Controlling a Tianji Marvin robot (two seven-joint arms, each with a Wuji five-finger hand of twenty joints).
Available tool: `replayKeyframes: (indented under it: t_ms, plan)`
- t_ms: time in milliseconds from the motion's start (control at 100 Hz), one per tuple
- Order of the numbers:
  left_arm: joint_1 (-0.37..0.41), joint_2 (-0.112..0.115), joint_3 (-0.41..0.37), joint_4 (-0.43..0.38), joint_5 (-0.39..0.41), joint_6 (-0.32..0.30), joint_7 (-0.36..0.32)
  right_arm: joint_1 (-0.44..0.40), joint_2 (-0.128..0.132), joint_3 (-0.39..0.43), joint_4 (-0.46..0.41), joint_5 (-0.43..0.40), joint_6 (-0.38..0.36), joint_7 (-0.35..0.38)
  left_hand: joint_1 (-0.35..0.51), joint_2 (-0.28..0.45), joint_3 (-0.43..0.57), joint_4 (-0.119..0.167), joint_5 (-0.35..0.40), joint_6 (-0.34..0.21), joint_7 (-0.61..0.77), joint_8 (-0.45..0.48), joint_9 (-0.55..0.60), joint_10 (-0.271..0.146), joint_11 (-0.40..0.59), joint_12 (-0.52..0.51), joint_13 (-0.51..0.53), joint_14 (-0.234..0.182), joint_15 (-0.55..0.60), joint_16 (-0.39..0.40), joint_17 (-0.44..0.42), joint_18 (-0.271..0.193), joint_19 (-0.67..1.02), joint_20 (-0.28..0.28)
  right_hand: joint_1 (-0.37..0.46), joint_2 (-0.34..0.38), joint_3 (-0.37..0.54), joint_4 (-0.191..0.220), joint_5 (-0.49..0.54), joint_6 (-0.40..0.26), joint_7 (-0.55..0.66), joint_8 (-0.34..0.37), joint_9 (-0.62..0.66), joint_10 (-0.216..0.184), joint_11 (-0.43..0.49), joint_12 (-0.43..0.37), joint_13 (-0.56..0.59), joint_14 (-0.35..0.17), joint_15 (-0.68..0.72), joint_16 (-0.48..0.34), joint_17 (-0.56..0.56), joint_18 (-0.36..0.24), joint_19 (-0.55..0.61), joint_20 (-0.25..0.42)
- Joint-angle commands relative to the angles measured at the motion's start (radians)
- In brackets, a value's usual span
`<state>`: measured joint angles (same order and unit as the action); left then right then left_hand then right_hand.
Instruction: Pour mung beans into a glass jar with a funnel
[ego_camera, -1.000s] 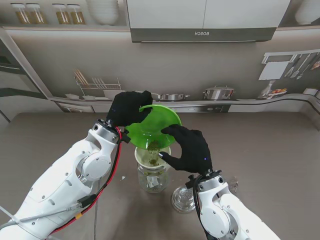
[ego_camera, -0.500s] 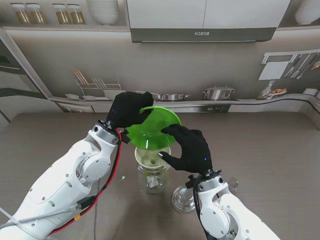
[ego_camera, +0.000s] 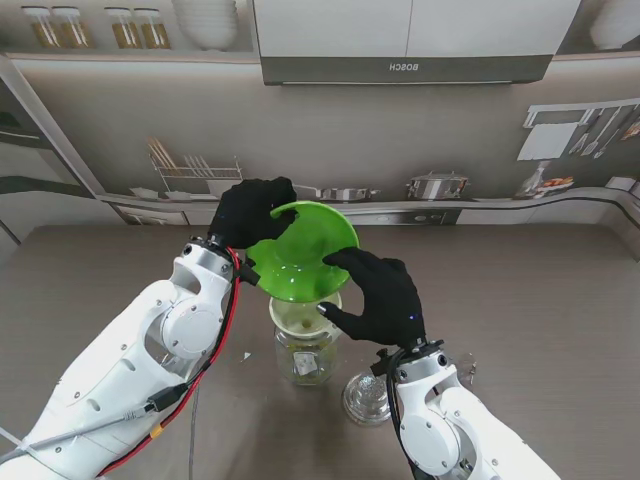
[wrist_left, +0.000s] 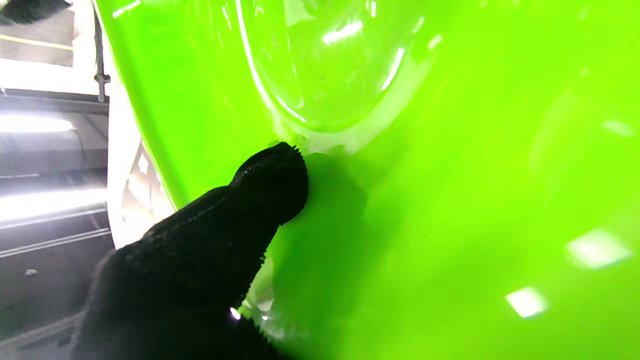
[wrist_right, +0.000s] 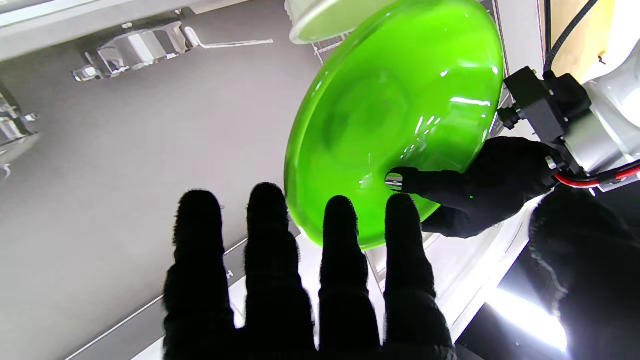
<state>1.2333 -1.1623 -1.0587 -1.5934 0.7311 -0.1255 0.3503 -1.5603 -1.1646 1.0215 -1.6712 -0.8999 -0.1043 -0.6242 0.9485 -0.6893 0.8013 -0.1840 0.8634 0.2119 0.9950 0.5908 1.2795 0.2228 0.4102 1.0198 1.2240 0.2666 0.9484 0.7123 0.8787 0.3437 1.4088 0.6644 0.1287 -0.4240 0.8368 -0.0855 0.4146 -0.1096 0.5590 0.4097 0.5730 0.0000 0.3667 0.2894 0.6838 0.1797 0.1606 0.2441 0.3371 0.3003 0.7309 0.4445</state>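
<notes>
Bowl, green and tipped, sits in the left hand, whose black-gloved fingers are clamped over its far-left rim; the left wrist view fills with green plastic and shows one fingertip pressed flat against the bowl's wall. Its lower lip hangs right over the funnel, a pale cone seated in the mouth of the jar. Beans show as a few dark-green specks inside the funnel, and I cannot tell how many lie in the jar. The right hand rests beside the funnel with thumb and fingers curved toward its rim, but whether it actually grips is hidden from the stand view; in the right wrist view its four fingers stand straight and slightly apart, holding nothing visible. A glass lid lies on the table just right of the jar, nearer to me.
</notes>
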Motion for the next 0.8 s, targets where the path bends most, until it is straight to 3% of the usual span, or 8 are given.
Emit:
replayKeyframes:
  t_ms: [0,390,790]
  plan:
    - [-0.003,-0.008,-0.008,-0.018,-0.002,0.007,-0.025,-0.005,-0.005,0.000,-0.006,-0.001,0.002,0.007,0.063,0.043,0.082,-0.006,0.019,-0.081,0.083,0.012,0.018,0.010,0.006,0.003,0.036,-0.004,0.024,0.001,0.022,-0.040,0.025,0.002,-0.044,0.016,-0.001,0.029,-0.027,-0.008,0.003,-0.021,-0.025,-0.016,0.009,-0.010,-0.018,0.015,-0.006,-0.016,-0.011,0.010,0.015,-0.011]
    - [0.009,-0.011,-0.033,-0.060,-0.084,0.088,-0.090,-0.009,-0.005,0.011,-0.007,-0.001,0.012,0.002,0.072,0.039,0.075,-0.001,0.023,-0.076,0.072,0.016,0.020,0.014,0.005,0.003,0.037,0.001,0.024,0.003,0.022,-0.035,0.025,0.004,-0.045,0.017,-0.002,0.029,-0.026,-0.008,0.003,-0.022,-0.024,-0.018,0.009,-0.009,-0.015,0.016,-0.007,-0.013,-0.012,0.020,0.013,-0.008]
    - [0.041,-0.015,-0.074,-0.107,-0.236,0.220,-0.179,-0.006,-0.009,0.020,0.001,0.005,0.024,-0.010,0.082,0.031,0.072,0.001,0.037,-0.063,0.054,0.025,0.026,0.025,0.001,0.000,0.037,0.015,0.027,0.006,0.022,-0.015,0.024,0.007,-0.046,0.018,0.001,0.030,-0.029,-0.002,0.006,-0.020,-0.038,-0.006,0.011,-0.009,-0.013,0.012,-0.007,-0.013,-0.008,0.020,0.015,-0.003]
